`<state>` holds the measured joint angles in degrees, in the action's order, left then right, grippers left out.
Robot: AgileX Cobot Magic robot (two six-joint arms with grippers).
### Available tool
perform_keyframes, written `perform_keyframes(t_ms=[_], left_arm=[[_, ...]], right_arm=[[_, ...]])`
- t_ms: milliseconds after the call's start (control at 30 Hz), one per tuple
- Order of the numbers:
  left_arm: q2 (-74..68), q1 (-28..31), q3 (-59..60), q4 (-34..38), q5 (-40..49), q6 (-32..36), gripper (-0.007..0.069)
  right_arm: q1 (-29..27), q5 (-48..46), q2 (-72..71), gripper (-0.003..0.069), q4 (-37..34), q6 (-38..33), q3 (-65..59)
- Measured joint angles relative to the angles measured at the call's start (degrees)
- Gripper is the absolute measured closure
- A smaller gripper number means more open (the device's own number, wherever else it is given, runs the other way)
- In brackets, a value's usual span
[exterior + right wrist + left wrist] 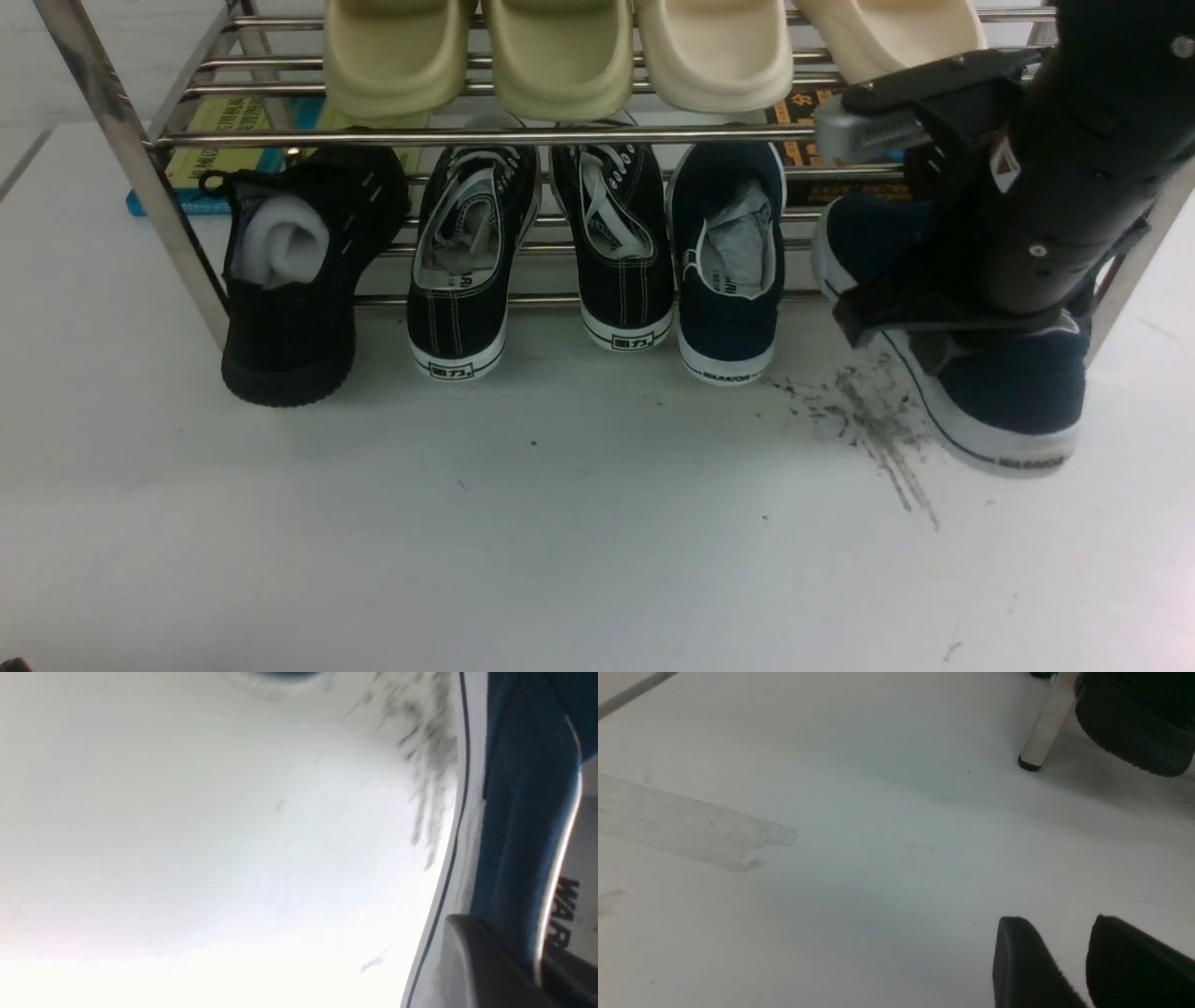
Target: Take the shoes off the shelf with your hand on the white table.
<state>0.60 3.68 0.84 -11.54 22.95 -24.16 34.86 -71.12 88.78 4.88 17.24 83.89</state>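
Observation:
My right gripper (920, 322) is shut on the side wall of one navy shoe (1013, 401). One finger is outside it and one inside. That shoe is held tilted in the air in front of the right end of the shelf (467, 137), with its heel out over the white table (560, 523). In the right wrist view the gripper (514, 952) clamps the blue canvas (518, 812). The other navy shoe (728, 280) rests on the lower tier with paper stuffing inside. My left gripper (1069, 956) is open and empty just above the table (878, 858). It is out of the front view.
The lower tier holds a black knit shoe (289, 289) and two black lace-up sneakers (467, 271). Beige slippers (560, 56) fill the upper tier. Dark scuffs (868, 420) mark the table. A shelf leg (1041, 732) and the black knit shoe (1134, 723) show beyond my left gripper.

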Motion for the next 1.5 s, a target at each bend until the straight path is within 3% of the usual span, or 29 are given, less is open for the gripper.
perform_keyframes(t_ms=[267,567,700,1200,1500], left_arm=[[0.0,0.0,0.0,0.0,0.0,0.0,0.0383],[0.0,0.0,0.0,0.0,0.0,0.0,0.0383],[0.0,0.0,0.0,0.0,0.0,0.0,0.0383],[0.0,0.0,0.0,0.0,0.0,0.0,0.0383],[0.0,0.0,0.0,0.0,0.0,0.0,0.0383]], right_arm=[[13.8,0.0,-9.5,0.0641,0.1,8.4,-7.4],[26.0,1.0,-14.3,0.0641,2.5,28.8,-21.0],[31.6,6.7,-14.3,0.0639,5.3,40.0,-26.1],[33.0,13.3,-8.2,0.0631,23.6,59.1,-32.1],[33.0,24.2,0.3,0.0620,28.3,62.3,-32.1]])
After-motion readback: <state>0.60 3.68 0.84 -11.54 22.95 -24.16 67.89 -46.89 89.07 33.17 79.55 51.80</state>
